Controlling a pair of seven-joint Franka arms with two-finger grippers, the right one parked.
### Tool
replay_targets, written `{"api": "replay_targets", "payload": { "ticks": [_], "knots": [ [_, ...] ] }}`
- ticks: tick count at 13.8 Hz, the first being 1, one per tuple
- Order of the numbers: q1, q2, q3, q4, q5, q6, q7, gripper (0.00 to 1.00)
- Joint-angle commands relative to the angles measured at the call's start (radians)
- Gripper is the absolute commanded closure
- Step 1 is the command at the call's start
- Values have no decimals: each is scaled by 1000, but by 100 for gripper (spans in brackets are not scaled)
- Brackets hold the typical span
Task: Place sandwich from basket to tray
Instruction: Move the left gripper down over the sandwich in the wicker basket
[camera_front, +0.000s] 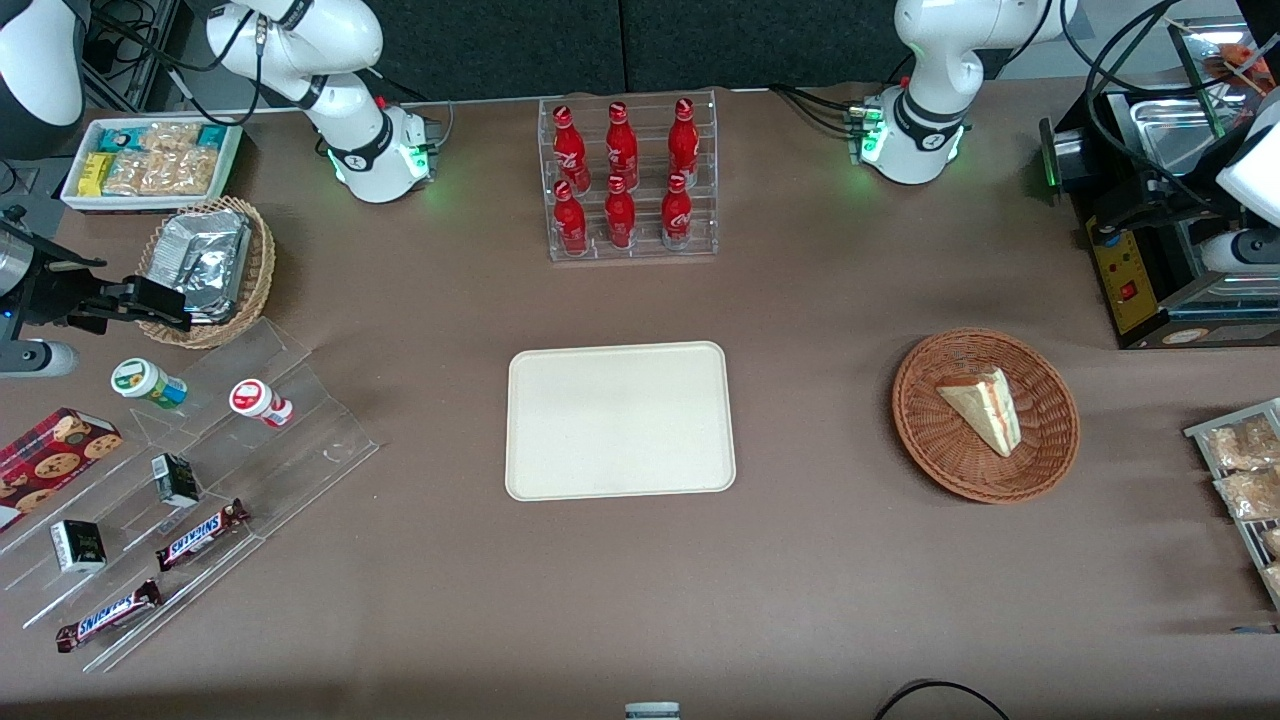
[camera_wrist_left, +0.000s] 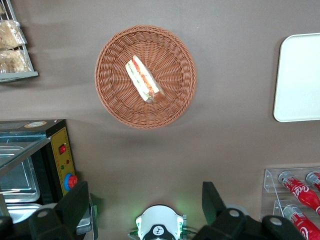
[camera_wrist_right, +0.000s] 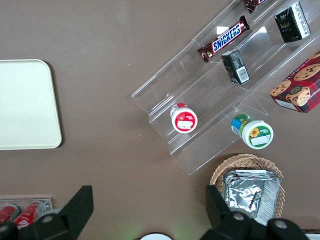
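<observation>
The sandwich (camera_front: 985, 408) (camera_wrist_left: 143, 80), a pale bread wedge with red and green filling along its cut edge, lies in the reddish-brown wicker basket (camera_front: 1050, 440) (camera_wrist_left: 175, 65). The cream tray (camera_front: 620, 420) (camera_wrist_left: 300, 75) (camera_wrist_right: 25, 105) lies bare at the table's middle, toward the parked arm's end from the basket. My left gripper (camera_wrist_left: 144, 202) hangs high over the table at the working arm's end, well above the basket and farther from the front camera than it. Its fingers (camera_wrist_left: 75, 205) stand wide apart with nothing between them.
A clear rack of red bottles (camera_front: 630, 180) stands farther from the front camera than the tray. A black appliance with a yellow panel (camera_front: 1150, 250) and a tray of snack packets (camera_front: 1245, 470) flank the basket. A clear stepped stand (camera_front: 200, 470) and a foil-filled tan basket (camera_front: 205, 270) sit at the parked arm's end.
</observation>
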Motion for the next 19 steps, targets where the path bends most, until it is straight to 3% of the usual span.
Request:
{"api": "replay_targets", "payload": {
  "ticks": [1, 4, 6, 8, 10, 16, 19],
  "knots": [
    [-4, 6, -1, 22, 1, -23, -9, 0],
    [1, 40, 2, 11, 9, -16, -13, 0],
    [10, 87, 4, 10, 53, -7, -39, 0],
    [25, 155, 4, -1, 73, 25, -140, 0],
    [28, 149, 14, -117, 73, 164, -183, 0],
    [27, 82, 41, -473, 61, 586, -600, 0],
    [25, 55, 41, -654, 61, 789, -708, 0]
  ]
}}
